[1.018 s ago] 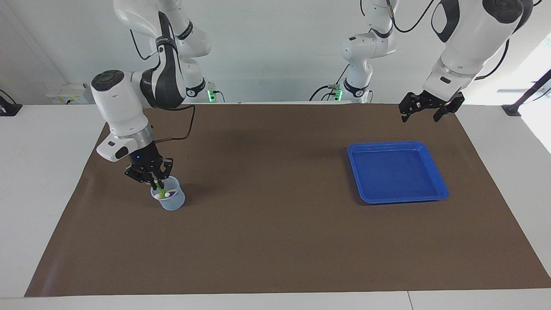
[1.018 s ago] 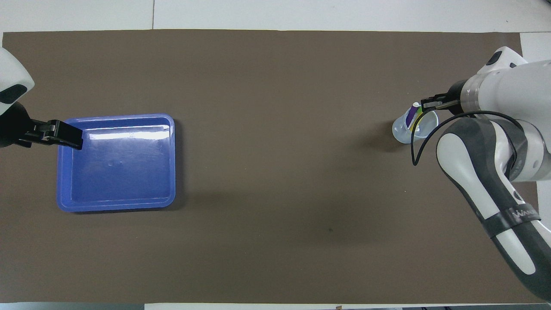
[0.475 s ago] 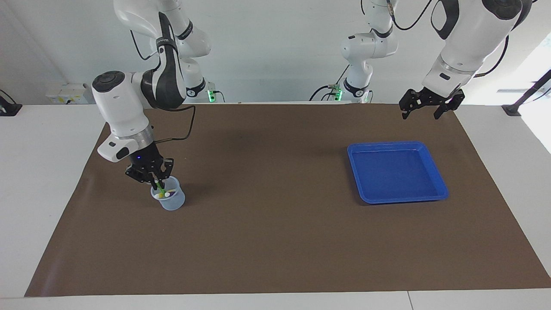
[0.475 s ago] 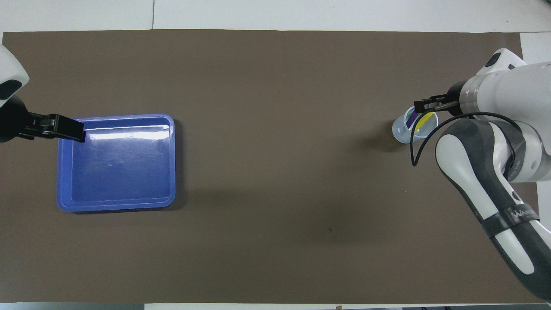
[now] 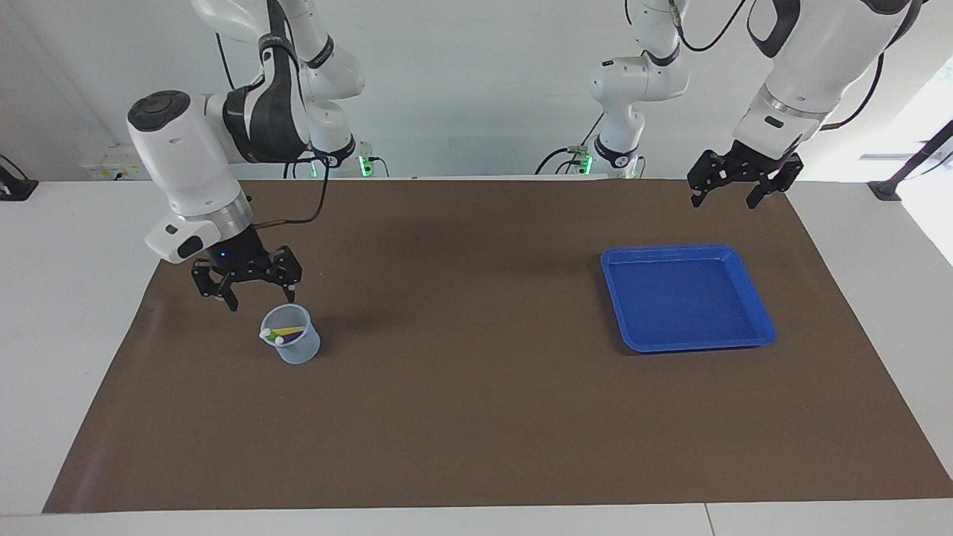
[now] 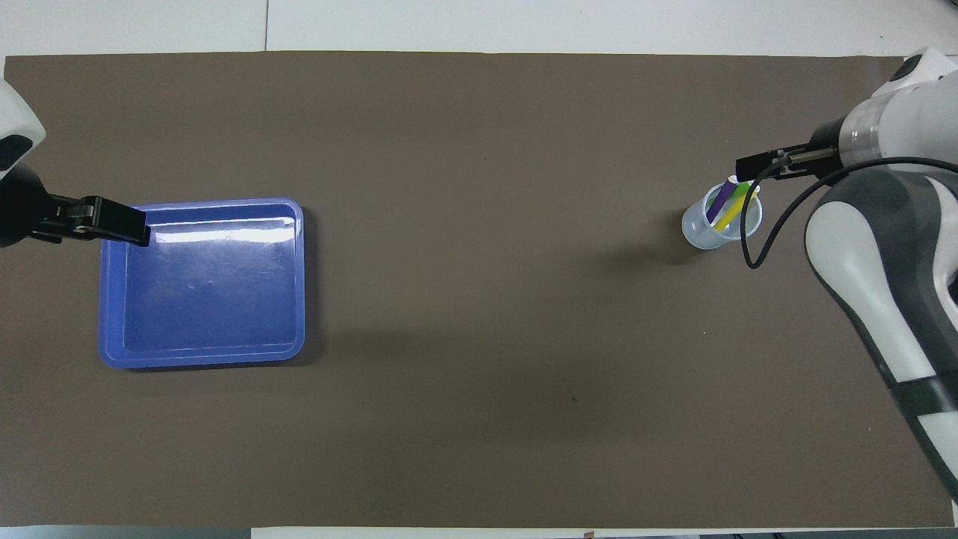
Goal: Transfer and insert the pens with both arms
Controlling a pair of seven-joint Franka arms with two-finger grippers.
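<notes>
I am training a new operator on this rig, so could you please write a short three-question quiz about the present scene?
1. True or false: the flat blue plastic tray holds a pen.
2. How many slim marker pens stand in the small translucent plastic cup?
3. Which hand is raised beside the cup: A, right hand, or B, left hand?

Key
1. False; the tray holds nothing.
2. Three: green, purple, yellow.
3. A; its fingers are spread and hold nothing.

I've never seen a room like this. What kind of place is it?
Probably a robot lab. Two big white arms hang their left gripper and right gripper over a brown mat holding only a cup of pens and a blue tray.
</notes>
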